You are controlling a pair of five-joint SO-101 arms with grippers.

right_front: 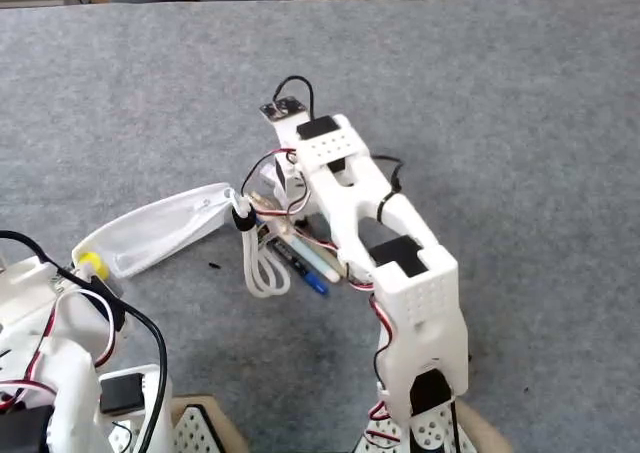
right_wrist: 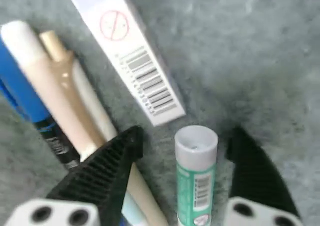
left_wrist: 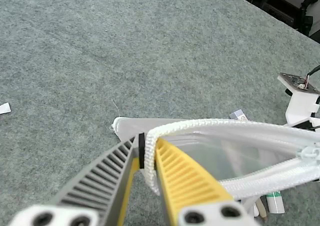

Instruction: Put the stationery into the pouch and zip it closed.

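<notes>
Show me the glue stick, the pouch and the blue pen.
glue stick (right_wrist: 196, 181): right wrist view, green label.
pouch (right_front: 160, 229): high view, clear side wall.
blue pen (right_wrist: 22, 94): right wrist view, blue barrel.

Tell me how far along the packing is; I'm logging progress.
Done: the left gripper pinches the pouch by its rim, mouth unzipped. In hand: the right gripper, open, straddles the green glue stick on the carpet. Left: glue stick, pens and barcoded box all lie outside the pouch; then the zip must be closed.
</notes>
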